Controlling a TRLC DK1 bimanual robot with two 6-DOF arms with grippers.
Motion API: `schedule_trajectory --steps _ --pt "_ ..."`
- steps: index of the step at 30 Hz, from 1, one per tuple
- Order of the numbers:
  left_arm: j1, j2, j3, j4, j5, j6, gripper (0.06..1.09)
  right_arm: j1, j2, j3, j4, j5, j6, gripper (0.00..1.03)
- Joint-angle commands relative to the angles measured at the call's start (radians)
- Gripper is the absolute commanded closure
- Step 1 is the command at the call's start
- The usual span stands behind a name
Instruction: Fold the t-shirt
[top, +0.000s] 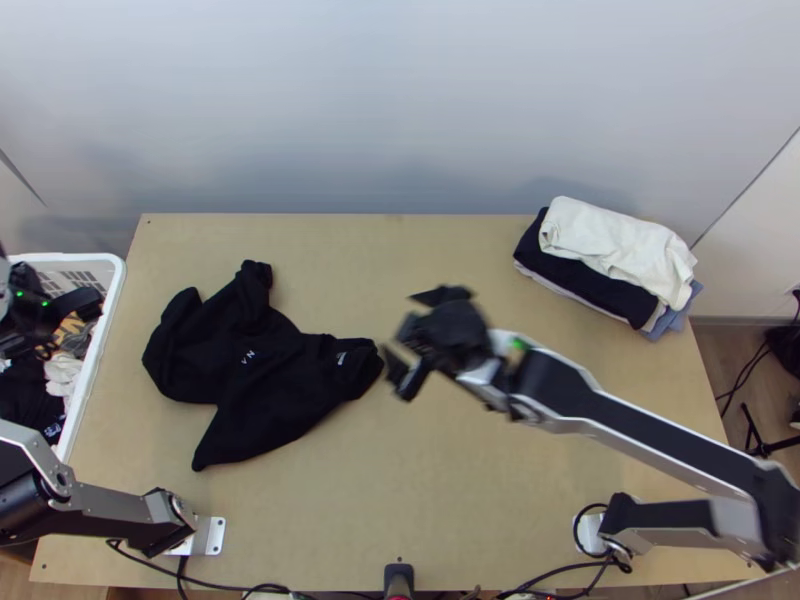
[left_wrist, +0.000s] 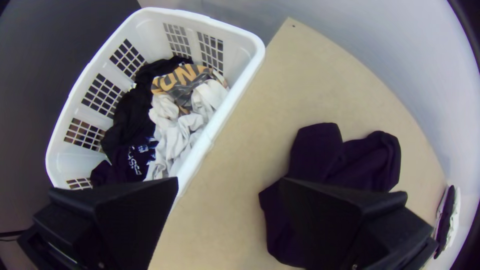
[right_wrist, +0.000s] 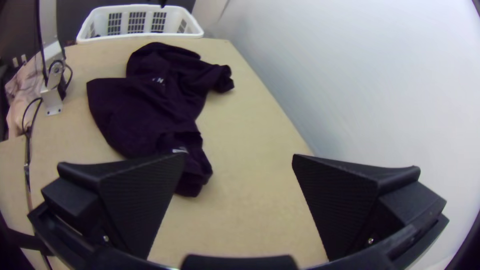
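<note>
While left end effector (top: 48, 322) and right end effector (top: 402, 328) gape, rumpled black t-shirt (top: 285, 385), small pale lettering (top: 248, 357)

A black t-shirt (top: 265, 375) lies rumpled on the bench (top: 480, 520) — right tool (top: 398, 322) spread near its right end — folded clothes (top: 610, 240) stacked far right.

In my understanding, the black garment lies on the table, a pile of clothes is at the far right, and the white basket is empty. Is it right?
The white basket is not empty: the left wrist view shows clothes inside it. The black garment on the table and the pile are as you say.
</note>
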Motion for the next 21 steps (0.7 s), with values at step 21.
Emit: schedule_trajectory --steps 21 --pt "0.085 -0.055 -0.177 0.223 0.029 0.102 0.11 0.246 0.607 0.496 -0.135 -0.145 0.161 0.22"
